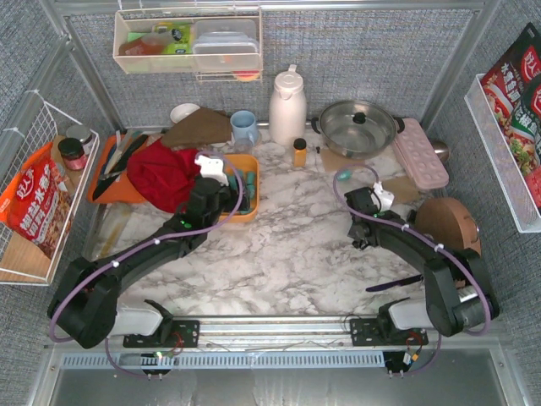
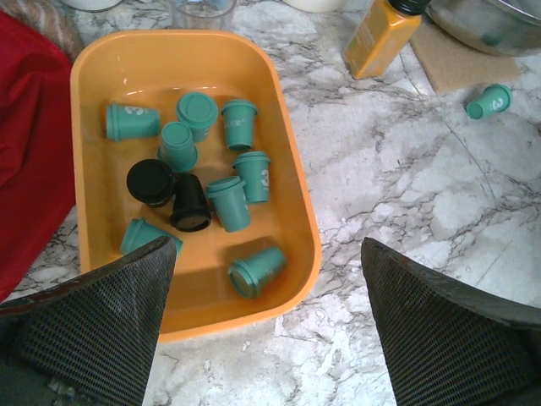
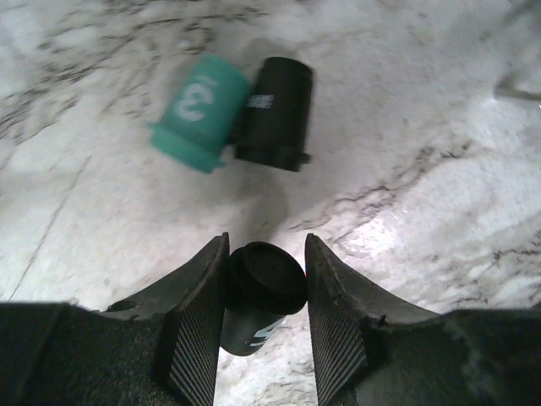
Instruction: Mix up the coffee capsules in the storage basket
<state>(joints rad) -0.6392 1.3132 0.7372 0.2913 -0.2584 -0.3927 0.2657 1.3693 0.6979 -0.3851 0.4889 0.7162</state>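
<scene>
Capsule (image 3: 262, 289) black; pinched in right end effector (image 3: 265, 255)

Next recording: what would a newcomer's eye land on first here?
The orange storage basket, left of centre on the marble table, holds teal and black coffee capsules, the open left end effector above it. The right end effector has a black capsule between its fingers, two loose capsules lying just ahead.
</scene>
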